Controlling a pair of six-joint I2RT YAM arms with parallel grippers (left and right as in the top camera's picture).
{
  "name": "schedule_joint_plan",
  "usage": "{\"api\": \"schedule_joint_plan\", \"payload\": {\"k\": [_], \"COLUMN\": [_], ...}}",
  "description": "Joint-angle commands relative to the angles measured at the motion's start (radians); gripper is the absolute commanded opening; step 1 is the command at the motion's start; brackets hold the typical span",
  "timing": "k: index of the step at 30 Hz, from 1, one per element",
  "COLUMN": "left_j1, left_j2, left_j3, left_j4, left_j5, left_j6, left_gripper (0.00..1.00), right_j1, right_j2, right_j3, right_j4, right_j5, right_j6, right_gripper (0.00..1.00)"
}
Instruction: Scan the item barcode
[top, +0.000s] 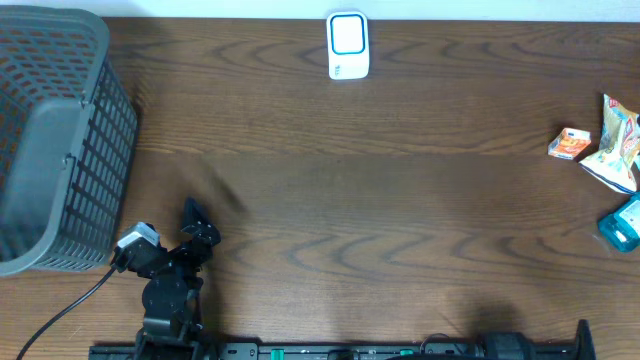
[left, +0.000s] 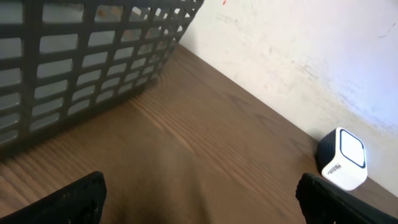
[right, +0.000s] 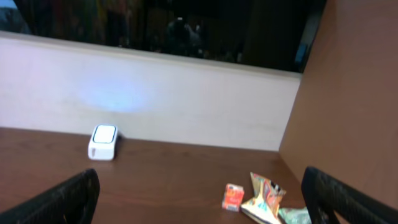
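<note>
Brown wood table (top: 400, 200), small orange-and-white box (top: 570, 145) at right; left tool (left: 208, 202), right tool (right: 205, 202) spread wide.

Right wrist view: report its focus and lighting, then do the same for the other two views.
Right wrist: soft throughout, the white scanner and the snack packets blurred, a pale bluish patch on the wall. Left wrist: basket mesh fairly sharp, own fingertips blurred dark. Overhead: evenly lit, crisp.
</note>
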Motion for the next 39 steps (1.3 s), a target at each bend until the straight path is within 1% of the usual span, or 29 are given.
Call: {"api": "schedule_joint_plan", "payload": {"k": [1,5,8,11,15,23,25,29,36,39], "left_j1": [0.002,0.002,0.002,0.002,0.002,0.002,0.002,0.002,0.002,0.002], "left_j2": [-0.002,-0.002,-0.002,-0.002,-0.002,-0.002,-0.002,-0.002,-0.002,-0.002], "left_j3": [-0.024,-0.024,-0.024,-0.024,-0.024,-0.024,-0.024,-0.024,-0.024,-0.024], "left_j4": [-0.01,-0.01,-0.01,-0.01,-0.01,-0.01,-0.01,-0.01,-0.01,-0.01], "left_j5": [-0.006,-0.006,-0.006,-0.006,-0.006,-0.006,-0.006,-0.006,-0.006,-0.006], "left_j6": [-0.008,-0.008,-0.008,-0.008,-0.008,-0.008,-0.008,-0.008,-0.008,-0.008], "left_gripper": [0.98,0.98,0.98,0.98,0.98,0.98,0.98,0.98,0.98,0.98], "right_j1": [0.006,0.006,0.005,0.006,0.006,0.006,0.006,0.006,0.006,0.006], "right_j2": [-0.08,-0.193,-0.184,-0.195,-0.195,-0.195,-0.195,-0.195,-0.195,-0.195], "right_j3": [-0.115,-0.347,-0.495,-0.671,-0.887,-1.229,-1.282,-1.382,-1.386,-1.386], "right_j4": [0.06,0.278,0.445,0.655,0.866,1.24,1.298,1.395,1.257,1.136], "right_j5": [-0.042,-0.087,-0.103,-0.129,-0.173,-0.283,-0.299,-0.301,-0.299,-0.299], "right_j6": [-0.012,-0.012,-0.012,-0.012,-0.012,-0.011,-0.012,-0.011,-0.012,-0.012], "right_gripper": [0.99,0.99,0.99,0.99,0.99,0.99,0.99,0.99,0.99,0.99]}}
